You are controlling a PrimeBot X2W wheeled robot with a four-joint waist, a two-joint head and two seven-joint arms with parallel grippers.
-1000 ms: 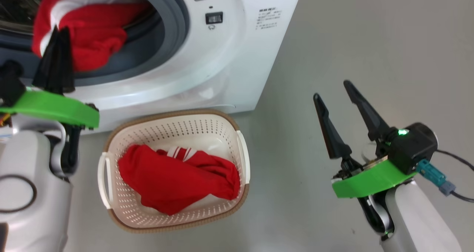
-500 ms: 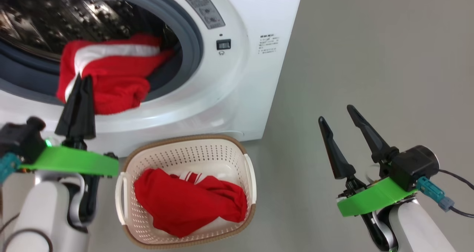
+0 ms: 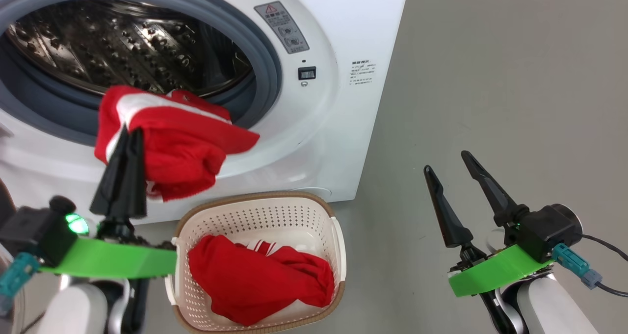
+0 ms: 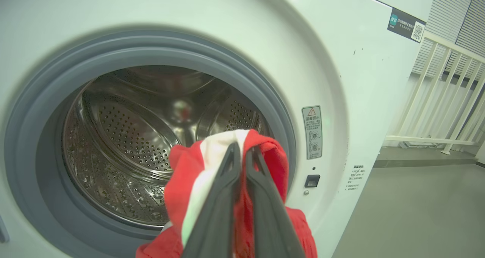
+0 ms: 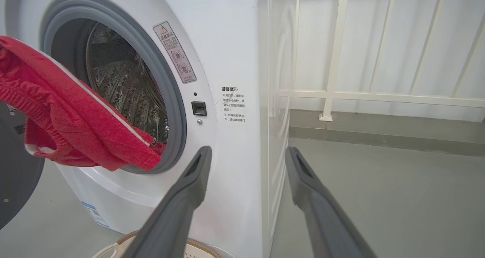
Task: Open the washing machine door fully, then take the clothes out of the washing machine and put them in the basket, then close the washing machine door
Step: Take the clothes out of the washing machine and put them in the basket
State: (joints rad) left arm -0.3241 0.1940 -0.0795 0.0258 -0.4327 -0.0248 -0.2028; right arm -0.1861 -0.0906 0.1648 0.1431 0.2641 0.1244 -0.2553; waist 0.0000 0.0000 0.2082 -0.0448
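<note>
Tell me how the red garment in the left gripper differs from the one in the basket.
The held garment hangs pinched by the shut left gripper before the washing machine's opening; the basket garment lies crumpled in the basket. The held garment shows a broad white band; the basket garment only small white stripes. Both are bright red fabric.

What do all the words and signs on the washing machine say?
"温馨提示:" heads the printed text block on the washing machine front; the lines beneath it are too small to read.
A red warning triangle with "!" tops the grey label beside the drum opening; its words are too small.
The dark sticker with a QR code, upper corner: blurred.
The small blue label near the machine's foot: unreadable.
</note>
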